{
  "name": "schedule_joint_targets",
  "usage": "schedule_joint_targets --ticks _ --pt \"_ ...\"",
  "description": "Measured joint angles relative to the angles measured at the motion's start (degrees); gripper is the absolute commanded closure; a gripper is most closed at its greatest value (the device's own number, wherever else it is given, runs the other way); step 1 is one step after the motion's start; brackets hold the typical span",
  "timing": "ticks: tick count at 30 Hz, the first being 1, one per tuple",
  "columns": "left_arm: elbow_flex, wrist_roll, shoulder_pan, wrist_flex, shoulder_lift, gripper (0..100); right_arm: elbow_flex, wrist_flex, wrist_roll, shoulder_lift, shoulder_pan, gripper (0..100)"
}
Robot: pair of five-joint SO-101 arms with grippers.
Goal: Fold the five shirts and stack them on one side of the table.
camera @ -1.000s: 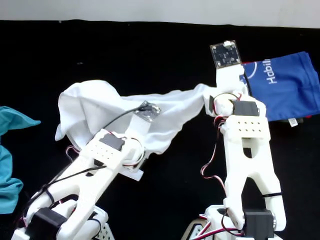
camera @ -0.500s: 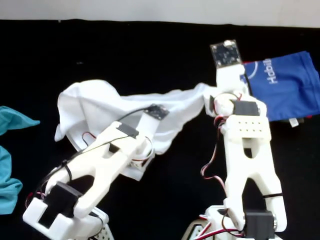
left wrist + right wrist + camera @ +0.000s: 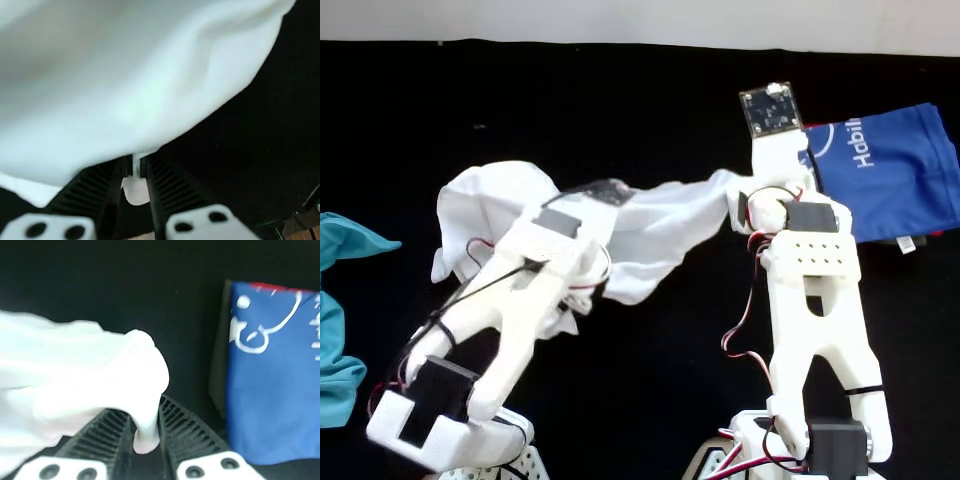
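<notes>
White shirt (image 3: 655, 225) is stretching between the two arms over the black table (image 3: 620, 100), its bulk bunching toward the left while one edge is running off to the right. Clamped tight, the left gripper (image 3: 136, 172) is pinching a fold of the white cloth between its jaws, and the right gripper (image 3: 146, 432) is likewise squeezing a bunched corner of it. A folded blue shirt (image 3: 895, 165) is lying at the table's right edge, just beside the right gripper. A crumpled teal shirt (image 3: 338, 330) is waiting at the far left edge, well apart.

The step in hand appears to be spreading the garment so it can be laid flat for folding. To do it well, both pinches should be holding firm while the arms are drawing apart evenly, taking out the slack without tugging the cloth free of either grip. Lowering should be going slowly, letting the loose bulk settle first so no layer is tucking under. The right arm should be steering wide of the blue shirt, since fabric dragging across it could be undoing that fold.
</notes>
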Motion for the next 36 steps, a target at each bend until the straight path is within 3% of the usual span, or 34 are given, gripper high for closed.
schedule_joint_targets --ticks 6,10,17,28,36 --pt "-10.8 -2.8 -1.7 12.1 -14.1 99 -11.3 10.1 -0.1 0.1 0.7 99.3" --pt "-17.6 -11.2 -7.2 14.2 -23.6 99 -21.6 12.0 -0.1 0.1 4.6 99.3" --pt "-29.5 -13.2 -15.8 17.4 -29.3 99 -30.6 17.8 -0.1 0.1 7.6 99.3" --pt "-23.2 -13.2 -16.4 19.4 -29.3 99 -31.1 35.4 -0.1 0.0 -0.8 99.3" --pt "-22.4 -13.5 -22.5 17.7 -30.2 99 -32.9 36.6 -0.2 -0.4 -1.7 99.3"
